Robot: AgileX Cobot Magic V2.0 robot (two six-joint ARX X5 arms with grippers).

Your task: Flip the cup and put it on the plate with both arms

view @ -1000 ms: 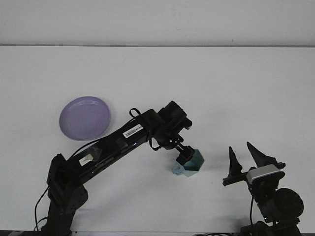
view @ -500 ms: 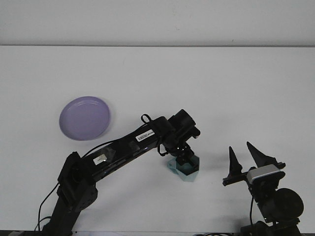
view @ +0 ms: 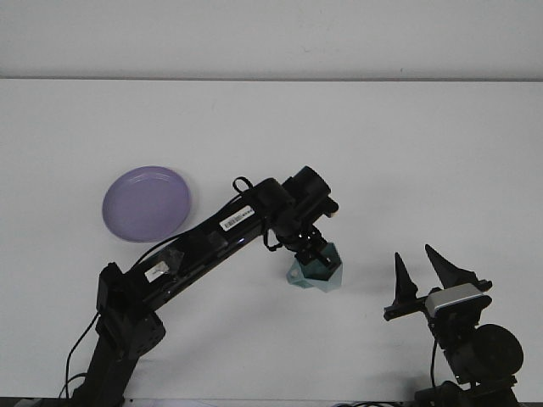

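A teal faceted cup (view: 316, 274) is at the table's middle front, directly under my left arm's wrist. My left gripper (view: 311, 254) reaches down onto the cup and appears shut on its upper edge, though the wrist hides most of the fingers. The purple plate (view: 146, 203) lies at the left of the table, well apart from the cup and with nothing on it. My right gripper (view: 424, 273) stands at the front right, fingers pointing up and spread open, holding nothing.
The white table (view: 382, 153) stretches wide behind and to the right of the cup. My left arm (view: 204, 246) runs diagonally from the front left base toward the cup, passing just right of the plate.
My left gripper closed on the cup and rose a little. The cup has tilted and shifted slightly. The right arm has not moved.
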